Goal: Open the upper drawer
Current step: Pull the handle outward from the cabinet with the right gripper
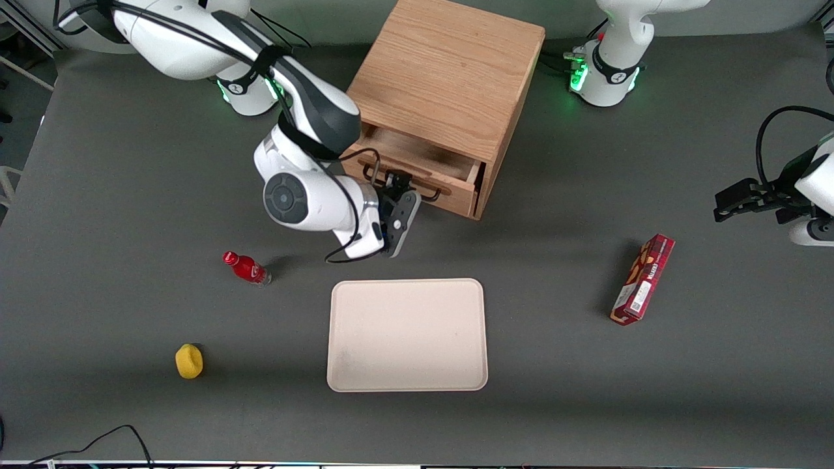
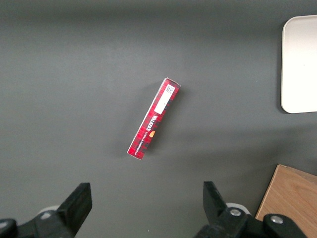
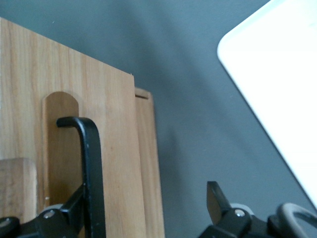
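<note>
The boxy oak cabinet (image 1: 449, 71) stands at the back of the table. Its upper drawer (image 1: 456, 190) is pulled partway out and its bare inside shows. The lower drawer is hidden under it. A black wire handle (image 1: 438, 191) runs along the drawer front; it also shows in the right wrist view (image 3: 92, 163). My gripper (image 1: 397, 182) is at the handle, in front of the drawer. In the right wrist view the gripper (image 3: 143, 198) is open wide. One finger (image 3: 74, 203) lies against the handle bar; the other finger (image 3: 215, 196) hangs over the bare table.
A beige tray (image 1: 407, 335) lies nearer the front camera than the cabinet. A red bottle (image 1: 246, 268) and a yellow object (image 1: 189, 361) lie toward the working arm's end. A red carton (image 1: 643, 279) lies toward the parked arm's end.
</note>
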`<state>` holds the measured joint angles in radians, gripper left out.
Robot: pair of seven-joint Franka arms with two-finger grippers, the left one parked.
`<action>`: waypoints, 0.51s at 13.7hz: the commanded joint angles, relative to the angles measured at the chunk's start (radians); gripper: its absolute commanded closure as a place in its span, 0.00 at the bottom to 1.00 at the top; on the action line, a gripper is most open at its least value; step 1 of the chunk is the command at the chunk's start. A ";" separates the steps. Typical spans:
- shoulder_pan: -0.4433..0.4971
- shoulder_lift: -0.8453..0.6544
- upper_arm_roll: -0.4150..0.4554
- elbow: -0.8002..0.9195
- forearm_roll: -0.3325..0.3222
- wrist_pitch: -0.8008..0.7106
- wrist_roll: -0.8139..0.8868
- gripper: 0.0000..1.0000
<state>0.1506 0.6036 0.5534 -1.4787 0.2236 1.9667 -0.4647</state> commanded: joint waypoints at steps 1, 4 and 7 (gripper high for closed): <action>0.006 0.079 -0.016 0.121 -0.046 -0.046 0.003 0.00; 0.007 0.116 -0.050 0.202 -0.046 -0.104 0.003 0.00; 0.006 0.128 -0.082 0.265 -0.044 -0.147 -0.005 0.00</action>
<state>0.1466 0.6996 0.4877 -1.2967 0.1993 1.8608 -0.4648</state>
